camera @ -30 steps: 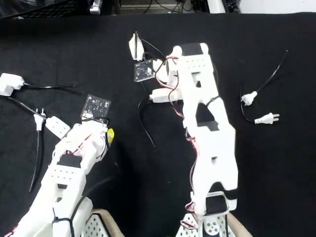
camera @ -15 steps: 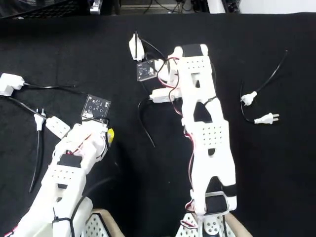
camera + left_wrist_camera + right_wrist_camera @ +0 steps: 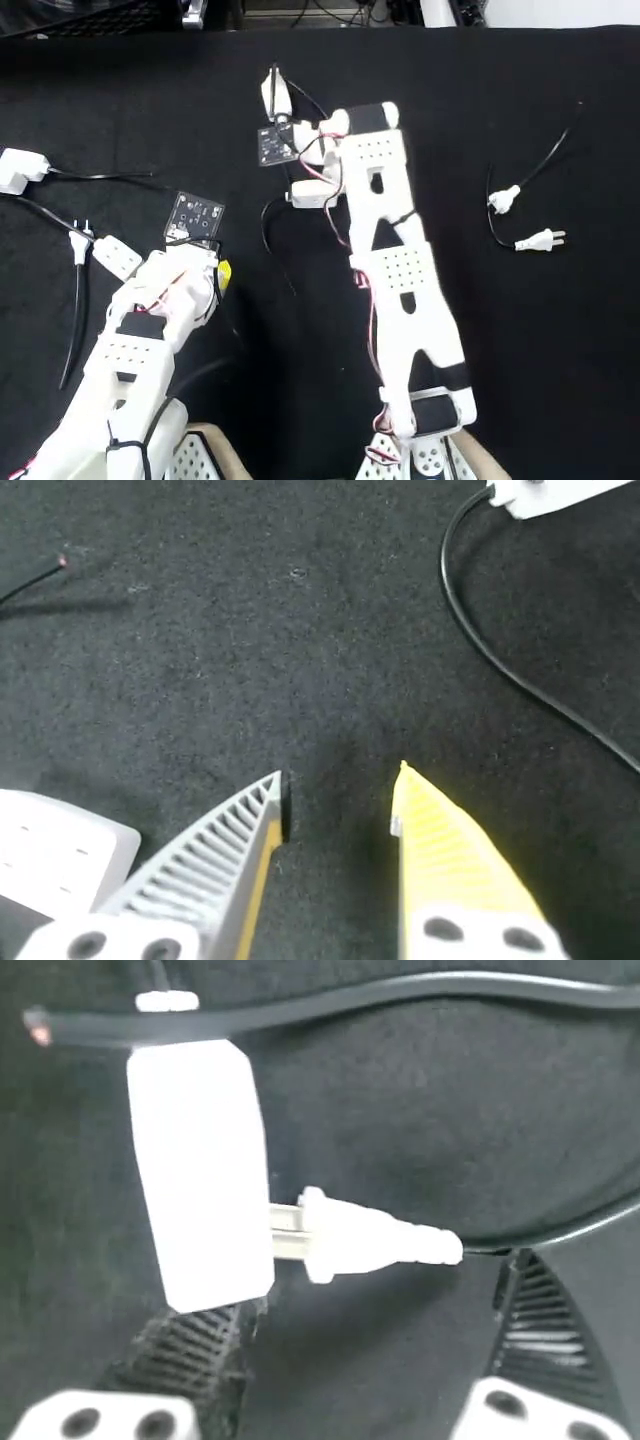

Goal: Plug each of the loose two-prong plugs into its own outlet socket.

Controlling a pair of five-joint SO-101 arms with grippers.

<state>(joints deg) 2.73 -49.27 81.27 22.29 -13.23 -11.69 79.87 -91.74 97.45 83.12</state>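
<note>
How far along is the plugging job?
Partly done: one plug sits part-way in a white socket before the open right gripper, prongs showing. In hand: nothing; the left gripper is open too. Remaining: three loose plugs, two on the right, one on the left.

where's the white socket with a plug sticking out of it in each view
High view: socket beside the right arm's tip, mid-table.
Right wrist view: socket close ahead of the right gripper, the plug with its prongs entering it.
Left wrist view: likely the white block far beyond the left gripper.
Shared landmark: the black cord by it.
</note>
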